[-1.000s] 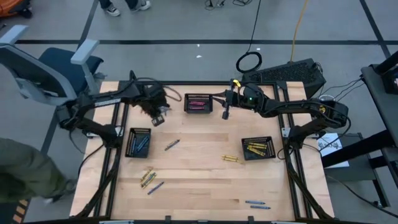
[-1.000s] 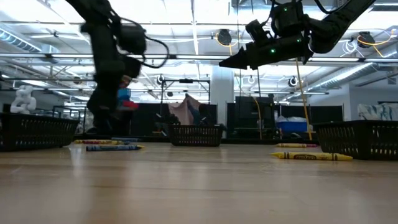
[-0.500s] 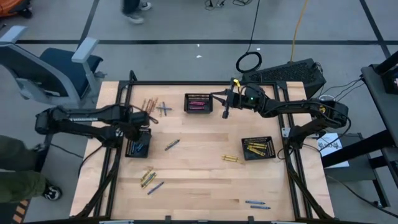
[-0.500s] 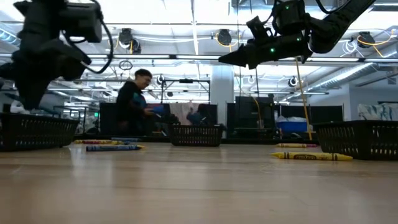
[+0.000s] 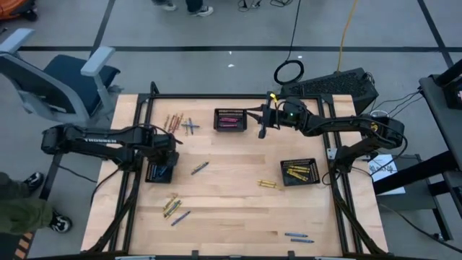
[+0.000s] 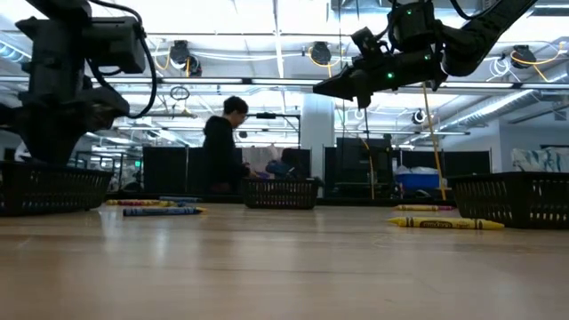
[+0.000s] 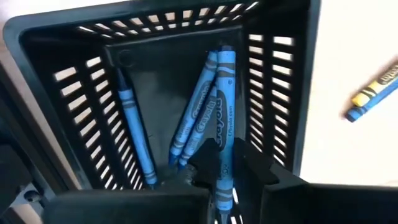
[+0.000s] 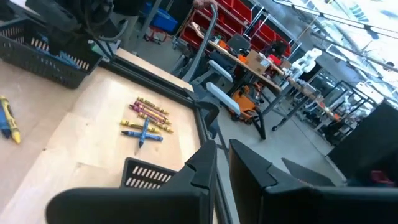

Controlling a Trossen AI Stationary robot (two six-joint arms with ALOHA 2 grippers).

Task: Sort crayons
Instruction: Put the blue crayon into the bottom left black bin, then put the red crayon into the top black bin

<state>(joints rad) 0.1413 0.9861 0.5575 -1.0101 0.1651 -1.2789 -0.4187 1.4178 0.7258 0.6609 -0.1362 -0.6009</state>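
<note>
My left gripper (image 7: 225, 171) points down into the left black mesh basket (image 5: 160, 167), shut on a blue crayon (image 7: 225, 118). Other blue crayons (image 7: 134, 130) lie on that basket's floor. My right gripper (image 5: 262, 131) hangs level and high above the table, beside the far middle basket (image 5: 230, 120) of pink crayons; it is shut and holds nothing. Yellow crayons fill the right basket (image 5: 299, 172). Loose crayons lie flat on the table: a mixed pile (image 5: 179, 124) at the far left, two (image 5: 199, 167) near the left basket, and a group (image 5: 173, 208) toward the near left. My left gripper pinches the blue crayon between its two fingers. The fingers (image 7: 205, 167) come from above, pointing down, and cross the crayon. The crayon lies nearly level over the basket's floor.
Yellow crayons (image 5: 268, 185) lie left of the right basket, and blue ones (image 5: 298, 236) near the front right edge. An office chair (image 5: 65, 79) stands off the far left corner. A person (image 6: 222, 147) shows in the room behind the table.
My left gripper has gone from the crayon pile at the far left toward the table's near-left side and down, over the left basket, rolling its wrist. The pile it covered now shows. My right arm has stayed in place. A person has walked behind the table.
</note>
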